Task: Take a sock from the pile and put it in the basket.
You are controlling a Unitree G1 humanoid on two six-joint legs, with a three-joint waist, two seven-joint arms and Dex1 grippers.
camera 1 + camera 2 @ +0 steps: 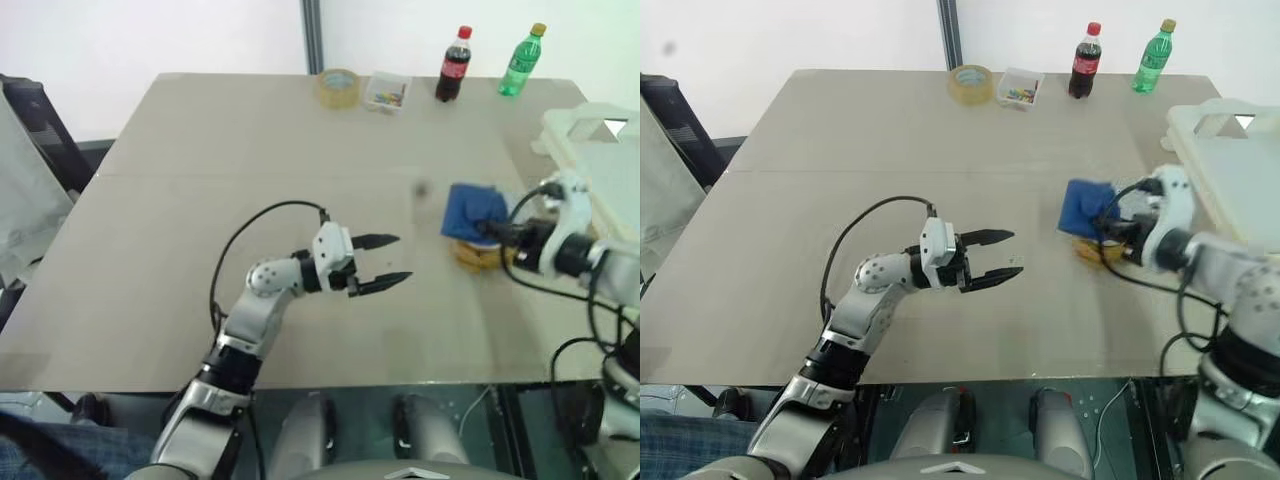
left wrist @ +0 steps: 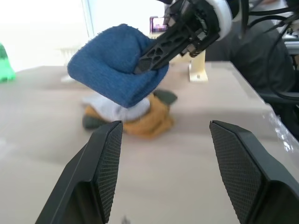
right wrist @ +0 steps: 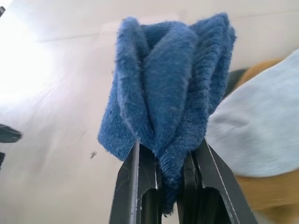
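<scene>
Your left gripper hangs above the bare middle of the flat beige counter, pointing right toward the socks. Its two black fingers stand spread apart with nothing between them.

At the far edge, from left to right, you have a roll of clear yellowish tape, a small clear plastic box of coloured bits, a dark cola bottle with a red cap and a green plastic bottle with a yellow cap.

To the right of the left gripper lies the pile, a small heap of soft socks on the counter: mustard yellow at the bottom, pale grey across it, dark green showing at its edges.

Your right gripper is clamped on a thick blue terry sock, the fabric bunched and pinched between the fingers. The blue sock is lifted just above the pile, apart from the counter; whether it brushes the pale grey sock beneath cannot be told.

At the far right stands the large pale white rectangular plastic basket, its wide rim and cut-out handle facing the pile, near the right gripper.
</scene>
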